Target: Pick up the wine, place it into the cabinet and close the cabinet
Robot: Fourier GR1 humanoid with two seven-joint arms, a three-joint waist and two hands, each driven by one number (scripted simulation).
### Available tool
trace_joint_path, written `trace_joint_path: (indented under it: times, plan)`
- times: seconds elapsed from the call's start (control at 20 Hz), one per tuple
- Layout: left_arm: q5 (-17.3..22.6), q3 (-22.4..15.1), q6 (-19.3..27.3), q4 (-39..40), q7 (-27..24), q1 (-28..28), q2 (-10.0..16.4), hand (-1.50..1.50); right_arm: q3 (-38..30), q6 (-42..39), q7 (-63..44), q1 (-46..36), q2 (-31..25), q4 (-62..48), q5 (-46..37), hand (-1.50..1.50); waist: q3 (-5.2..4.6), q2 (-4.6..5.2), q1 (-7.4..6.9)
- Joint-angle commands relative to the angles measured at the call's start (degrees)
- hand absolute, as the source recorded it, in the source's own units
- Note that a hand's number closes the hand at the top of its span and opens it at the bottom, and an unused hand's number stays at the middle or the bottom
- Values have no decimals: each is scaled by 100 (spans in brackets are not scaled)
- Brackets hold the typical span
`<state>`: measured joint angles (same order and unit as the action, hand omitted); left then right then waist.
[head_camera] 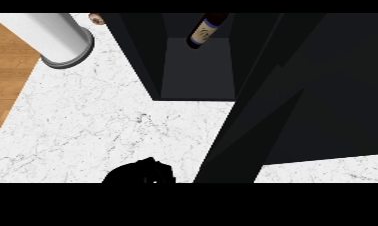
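Wine [203, 30] inside the open cabinet [196, 75]
Well ahead of the left robot hand [140, 172]; cannot tell if that hand is open

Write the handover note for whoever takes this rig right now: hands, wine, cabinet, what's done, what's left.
Hands: the left robot hand sits at the view's lower edge over the counter, apart from the cabinet; its state is unreadable. The right robot hand is not in view.
Things: the wine is inside the cabinet. The door stands open, swung out over the counter.
Done: wine placed.
Left: shut the door.
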<state>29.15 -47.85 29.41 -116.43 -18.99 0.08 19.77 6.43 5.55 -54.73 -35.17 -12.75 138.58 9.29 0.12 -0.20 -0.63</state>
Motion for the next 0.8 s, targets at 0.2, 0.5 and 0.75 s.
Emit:
trace_joint_path:
  times: [0.2, 0.5, 0.75]
  plan:
    - [920, 1144, -1202, -634, -191, 630, 1289, 150, 1019, 26, -281, -100, 735, 158, 800, 150, -28, 11, -69]
    - [1720, 2264, -2208, -887, -909, 1840, 2108, 150, 1852, 341, -575, -272, 1205, -8, 235, 150, -34, -27, -106]
    - [2458, 3432, -2988, -707, -945, 2164, 2617, 150, 2669, 720, -303, -1164, 1268, -874, -189, 150, -31, -23, -123]
